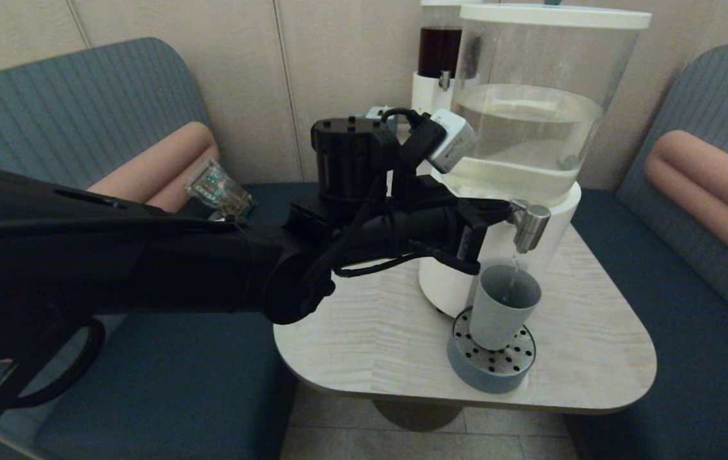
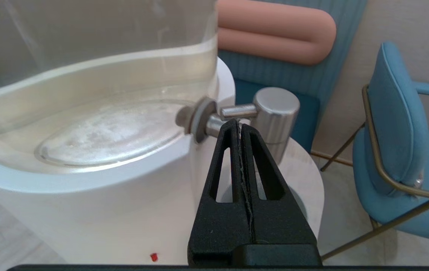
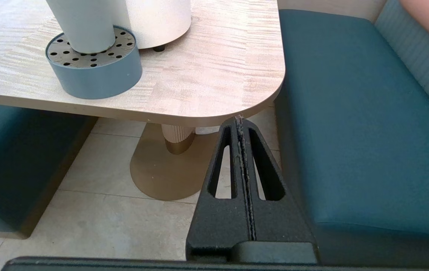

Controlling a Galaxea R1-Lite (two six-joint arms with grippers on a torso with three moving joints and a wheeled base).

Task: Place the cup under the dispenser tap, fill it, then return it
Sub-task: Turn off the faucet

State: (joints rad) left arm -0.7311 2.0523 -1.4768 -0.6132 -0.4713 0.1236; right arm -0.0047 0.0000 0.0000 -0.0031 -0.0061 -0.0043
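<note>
Standing upright on the perforated drip tray [image 1: 490, 364], lower right of centre in the head view: the cup [image 1: 503, 306], grey-blue, mouth open directly beneath the dispenser tap [image 1: 530, 225]. Set there, by the look of it, so that whatever falls from the spout lands inside and any spill goes through the tray's holes. Possibly a thin thread of liquid between spout and cup, though too faint to be sure.

Just left of the tap in the head view, the left gripper [image 1: 498, 211], fingers pressed flat together with nothing between them, tips against the thin steel lever behind the spigot. Clenched, probably, to make one stiff point for pushing the lever (a pinch would serve no purpose here).

From the left wrist view, what the head view cannot give: the closed tips meeting the lever rod right beside the steel cylinder, and the pale liquid low in the clear tank [image 2: 97, 75]. Cup almost hidden there.

From the right wrist view: the right gripper [image 3: 240, 119], likewise clamped shut on nothing, parked low off the table [image 3: 214, 75] corner over the floor, absent from the head view; tray and cup's foot at upper left of that frame.
</note>
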